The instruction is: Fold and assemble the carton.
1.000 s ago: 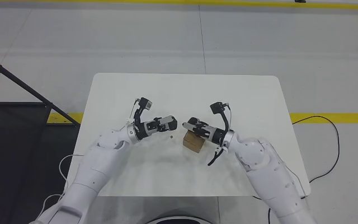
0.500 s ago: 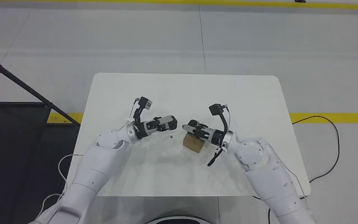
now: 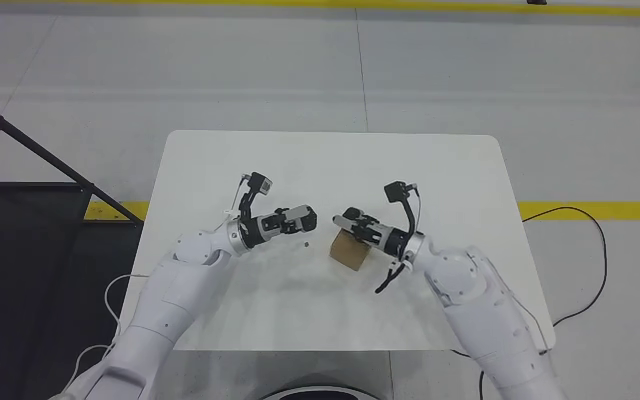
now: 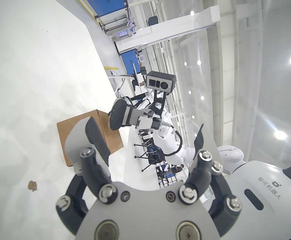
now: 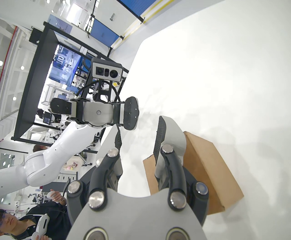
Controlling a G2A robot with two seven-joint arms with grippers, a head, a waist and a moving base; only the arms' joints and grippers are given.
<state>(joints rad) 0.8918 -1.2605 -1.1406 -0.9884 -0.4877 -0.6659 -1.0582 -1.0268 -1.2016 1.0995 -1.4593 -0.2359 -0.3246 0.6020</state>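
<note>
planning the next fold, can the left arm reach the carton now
Probably yes: the open left claw faces the carton with no obstacle between them; the right claw is only at its top edge.

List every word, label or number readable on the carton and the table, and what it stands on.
carton: plain brown faces, no print visible.
table: white top, no text.
wall sign in the room behind, right wrist view: lettering too small and blurred to read.
</note>
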